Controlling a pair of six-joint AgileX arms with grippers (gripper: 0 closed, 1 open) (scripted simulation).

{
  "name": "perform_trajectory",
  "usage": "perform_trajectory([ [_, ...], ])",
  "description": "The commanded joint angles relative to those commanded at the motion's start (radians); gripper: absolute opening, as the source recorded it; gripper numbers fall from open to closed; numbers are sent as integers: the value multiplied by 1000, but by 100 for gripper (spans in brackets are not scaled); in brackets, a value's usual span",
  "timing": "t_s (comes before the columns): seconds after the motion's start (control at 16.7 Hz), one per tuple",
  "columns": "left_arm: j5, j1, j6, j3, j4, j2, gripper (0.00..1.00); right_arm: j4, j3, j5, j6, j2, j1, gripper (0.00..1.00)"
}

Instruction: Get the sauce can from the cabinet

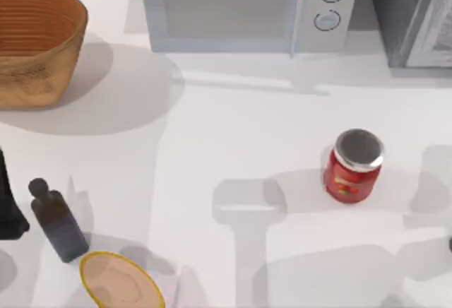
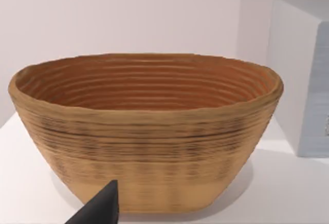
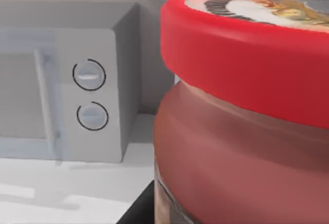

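The sauce can (image 3: 241,116), red with a red-rimmed lid and a printed emblem on top, looms right in front of the right wrist camera. My right gripper (image 3: 154,208) is shut on it, with one dark finger (image 3: 136,212) lying against its side and the other hidden behind the can. The dark grey cabinet (image 1: 402,11) with its lighter door panel (image 1: 438,29) stands at the table's back right corner. My left gripper (image 2: 100,207) is parked at the table's left, facing the basket.
A white microwave (image 1: 240,8) with two knobs stands at the back centre. A woven basket (image 1: 35,43) sits back left. A red can with a silver-grey top (image 1: 353,167) stands right of centre. A dark bottle (image 1: 56,220) and a yellow-rimmed bowl (image 1: 120,280) are at the front left.
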Motion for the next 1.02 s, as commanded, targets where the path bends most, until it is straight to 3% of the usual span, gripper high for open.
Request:
perform_trajectory([
  [1.02, 0, 0, 0, 0, 0, 0, 100, 1075, 445, 33, 14, 1544, 567, 0],
])
